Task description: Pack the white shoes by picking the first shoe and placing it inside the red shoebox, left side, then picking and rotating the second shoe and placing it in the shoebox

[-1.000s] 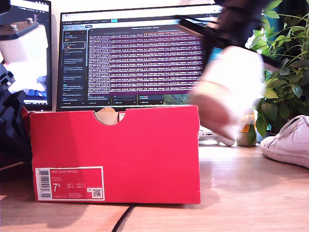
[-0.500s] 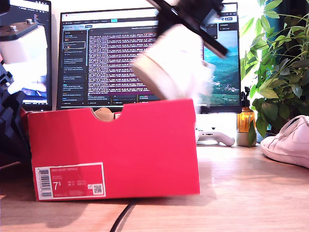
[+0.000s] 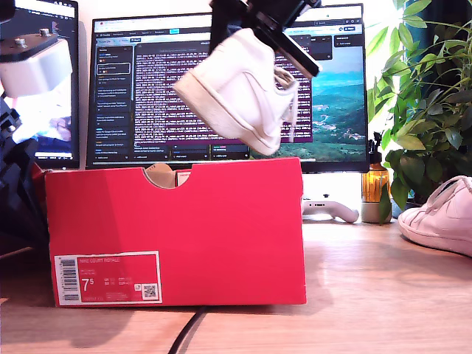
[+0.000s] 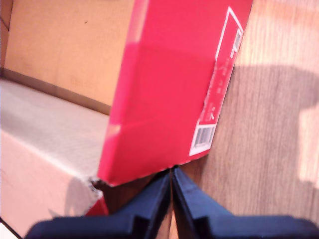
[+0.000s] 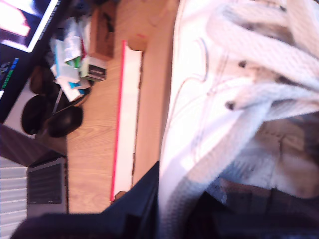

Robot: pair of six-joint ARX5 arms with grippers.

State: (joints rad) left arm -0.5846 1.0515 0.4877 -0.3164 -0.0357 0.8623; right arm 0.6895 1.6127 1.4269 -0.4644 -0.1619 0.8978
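You are now carrying the white sneaker (image 3: 243, 92), clenched in my second gripper (image 5: 189, 199), from beside to above the red shoebox (image 3: 177, 232), so lowering comes next; my first gripper (image 4: 172, 199), seemingly closed on nothing, idles alongside.

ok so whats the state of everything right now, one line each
held shoe: in the air above the box, tilted, gripped by my second end effector
other shoe: resting on the table at the exterior view's right, untouched
red shoebox: open at the top, upright on the table
my first end effector: jaws closed, empty, beside a box corner
monitor: switched on, showing text
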